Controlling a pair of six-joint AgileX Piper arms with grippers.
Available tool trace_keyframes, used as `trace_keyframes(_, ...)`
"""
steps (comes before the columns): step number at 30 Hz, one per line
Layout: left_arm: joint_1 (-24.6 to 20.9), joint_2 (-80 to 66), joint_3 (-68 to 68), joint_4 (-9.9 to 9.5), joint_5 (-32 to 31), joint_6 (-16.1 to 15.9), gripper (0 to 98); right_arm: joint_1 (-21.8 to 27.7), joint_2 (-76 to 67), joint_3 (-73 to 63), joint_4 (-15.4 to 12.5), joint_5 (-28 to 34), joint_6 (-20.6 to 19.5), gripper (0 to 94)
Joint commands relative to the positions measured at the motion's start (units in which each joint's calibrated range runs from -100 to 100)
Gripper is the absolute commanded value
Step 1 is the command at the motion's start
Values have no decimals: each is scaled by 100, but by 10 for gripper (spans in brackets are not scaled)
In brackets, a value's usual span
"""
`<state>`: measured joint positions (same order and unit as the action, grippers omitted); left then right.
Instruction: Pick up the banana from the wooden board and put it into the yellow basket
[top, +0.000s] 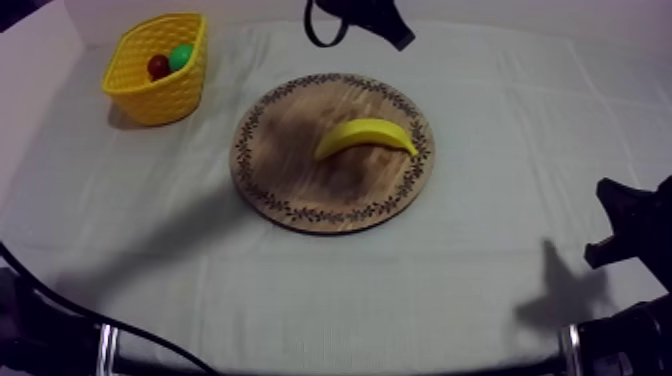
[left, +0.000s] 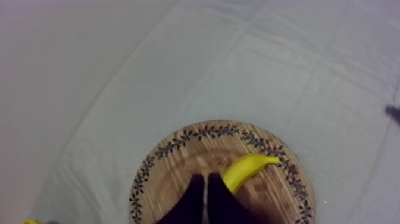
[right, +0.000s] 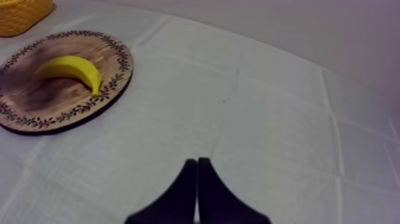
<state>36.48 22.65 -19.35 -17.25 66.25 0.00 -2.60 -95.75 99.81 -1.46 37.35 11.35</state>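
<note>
The yellow banana (top: 366, 136) lies on the right half of the round wooden board (top: 290, 165) in the middle of the table. My left gripper (left: 205, 179) hovers over the board with its fingers together on nothing, their tips well above the banana (left: 245, 170). Its arm (top: 375, 20) comes in from the left. The yellow basket (top: 160, 95) stands at the far left. My right gripper (right: 197, 162) is shut on nothing, low over bare cloth at the right side (top: 625, 222), well away from the board (right: 36, 110) and the banana (right: 71, 68).
Inside the basket lie a small red fruit (top: 158, 66) and a green fruit (top: 181, 56). Grey-white cloth (top: 480, 250) covers the table around the board.
</note>
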Motion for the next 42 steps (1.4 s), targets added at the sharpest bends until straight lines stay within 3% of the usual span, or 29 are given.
trace_keyframes(1, -2, 17, -8, 0, 13, 17, 137, 0, 0, -3, -3, -2, 0, 3)
trace_keyframes(6, -20, 68, -29, 8, 272, -86, 533, 0, 0, -3, -3, -2, 0, 3)
trace_keyframes(9, -24, 96, -51, 12, 528, -233, 665, 0, 0, -3, -3, -2, 0, 3)
trace_keyframes(12, -31, 110, -40, 13, 733, -409, 732, 0, 0, -3, -3, -2, 0, 3)
trace_keyframes(27, -88, 262, 598, -67, 666, -805, 762, 0, 0, -3, -3, -2, 0, 3)
trace_keyframes(42, -49, 1163, 1011, -133, 73, -806, 737, 0, 0, -3, -3, -2, 0, 3)
